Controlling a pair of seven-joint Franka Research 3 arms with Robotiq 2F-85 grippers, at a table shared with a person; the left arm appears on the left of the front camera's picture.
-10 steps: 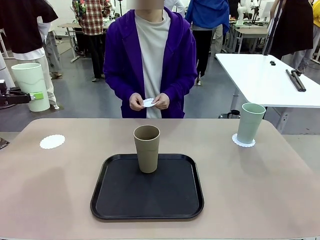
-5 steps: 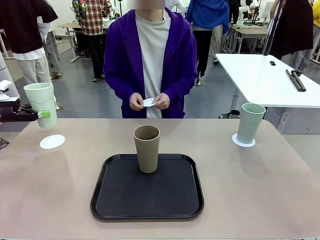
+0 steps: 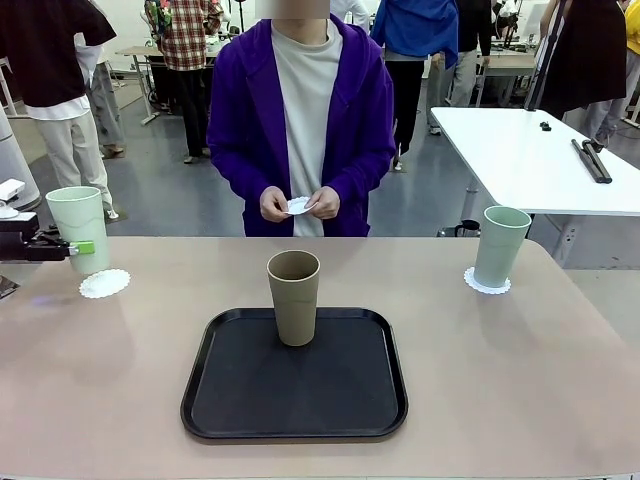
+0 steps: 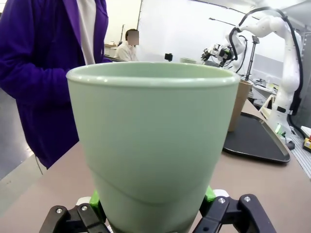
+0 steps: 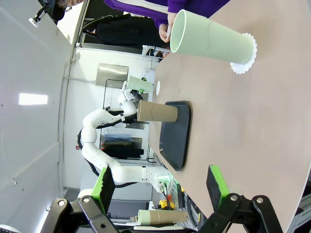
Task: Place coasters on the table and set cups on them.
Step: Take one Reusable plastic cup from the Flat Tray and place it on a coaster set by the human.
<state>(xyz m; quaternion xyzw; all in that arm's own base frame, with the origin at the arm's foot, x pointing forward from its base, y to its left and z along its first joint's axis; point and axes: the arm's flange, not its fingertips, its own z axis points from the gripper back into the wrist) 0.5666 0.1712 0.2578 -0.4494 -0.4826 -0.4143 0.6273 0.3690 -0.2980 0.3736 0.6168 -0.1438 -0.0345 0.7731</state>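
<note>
My left gripper is shut on a pale mint cup at the table's far left. It holds the cup upright, just over the left edge of a white scalloped coaster. In the left wrist view the held cup stands between the green pads. A tan cup stands on the black tray. A second mint cup rests on a coaster at the right. The person holds another coaster in both hands. My right gripper is open and holds nothing, well back from that mint cup.
The beige table has bare room on both sides of the tray and in front of it. The person stands at the far edge, in the middle. A white table stands behind at the right.
My left gripper has carried the mint cup down and to the right, from high beyond the table's left edge to just over the left coaster. Everything else is unmoved.
</note>
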